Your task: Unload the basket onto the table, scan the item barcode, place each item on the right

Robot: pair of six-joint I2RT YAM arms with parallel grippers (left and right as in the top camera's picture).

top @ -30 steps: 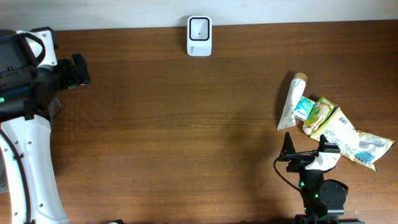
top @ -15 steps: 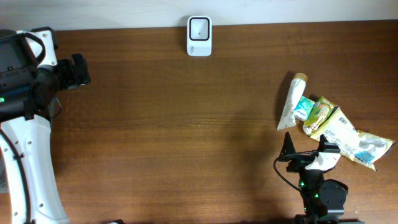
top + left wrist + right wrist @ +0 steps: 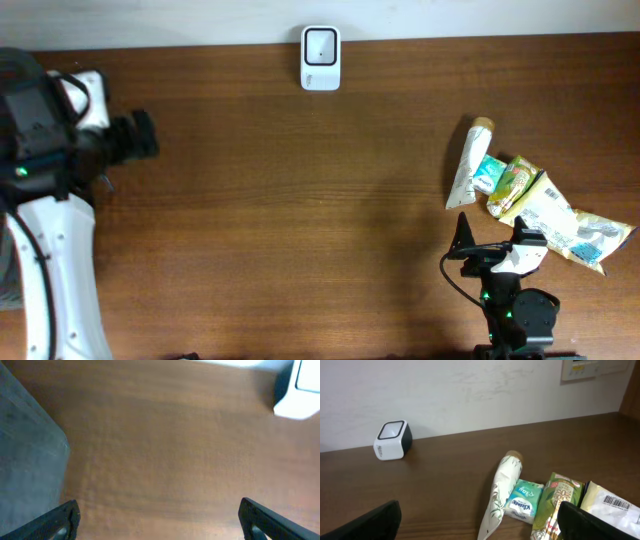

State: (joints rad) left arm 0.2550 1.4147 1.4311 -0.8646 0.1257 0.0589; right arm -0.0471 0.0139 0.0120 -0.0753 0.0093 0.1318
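Right fingers point(image 3: 492, 238) and left fingers point(image 3: 143, 136) both spread wide, empty. The items point(image 3: 510, 185) lie right of the scanner point(image 3: 321, 58), just beyond the right fingers, tube point(image 3: 468, 165) running lengthwise away from them — left fingers far left of the scanner.

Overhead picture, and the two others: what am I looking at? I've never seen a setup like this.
Two robot arms work at a wooden table. The overhead picture looks straight down. The other two come from cameras on each wrist, so the dark tips at their bottom corners are that arm's own fingers. The left pincer and the right pincer are open and hold nothing. At the far edge stands a white barcode scanner. On the right lie a tube, a tissue pack, a green snack packet and a white pouch bearing a barcode.
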